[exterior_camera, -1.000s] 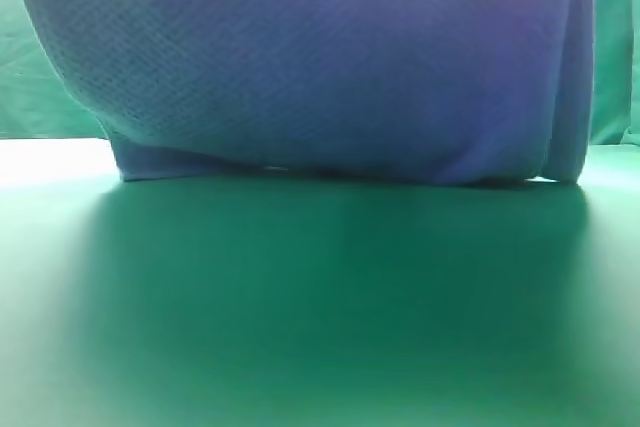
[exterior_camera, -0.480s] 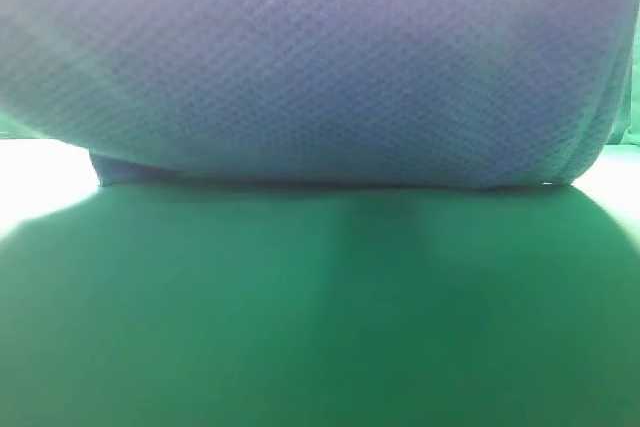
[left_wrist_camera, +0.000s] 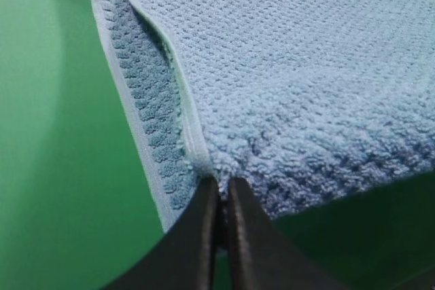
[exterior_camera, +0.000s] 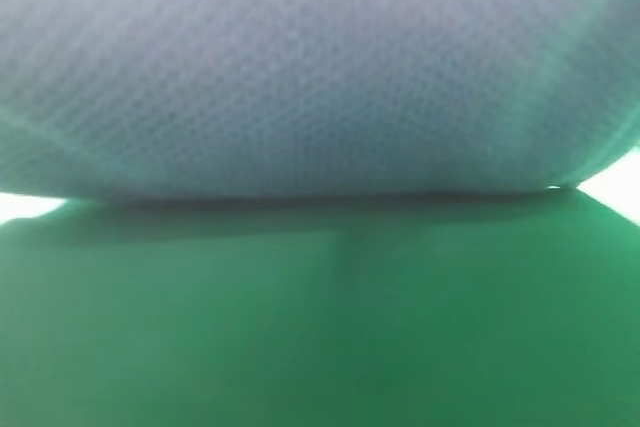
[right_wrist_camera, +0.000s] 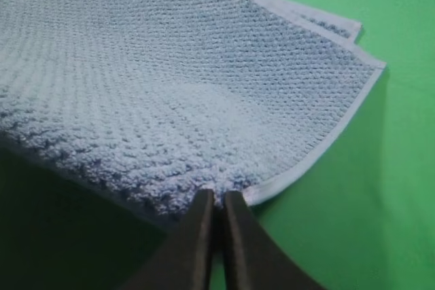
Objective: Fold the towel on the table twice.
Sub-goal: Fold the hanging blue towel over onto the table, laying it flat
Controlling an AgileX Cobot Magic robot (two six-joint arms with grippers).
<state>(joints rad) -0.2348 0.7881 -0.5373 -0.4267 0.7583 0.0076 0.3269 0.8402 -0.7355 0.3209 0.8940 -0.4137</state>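
Towel (exterior_camera: pixel 320 67) now swells across nearly the whole high view, carried nearer than a moment ago above the green surface (exterior_camera: pixel 320 347). Left gripper (left_wrist_camera: pixel 221 198) and right gripper (right_wrist_camera: pixel 217 202) each pinch a hemmed corner, jaws pressed together; a fold looks underway.

Looks like a staged robot test setup. Plain green table (left_wrist_camera: pixel 54 134) fills every view. No household furnishings visible.

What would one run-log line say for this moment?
left tool: shut on towel | right tool: shut on towel | towel edge lifted off table
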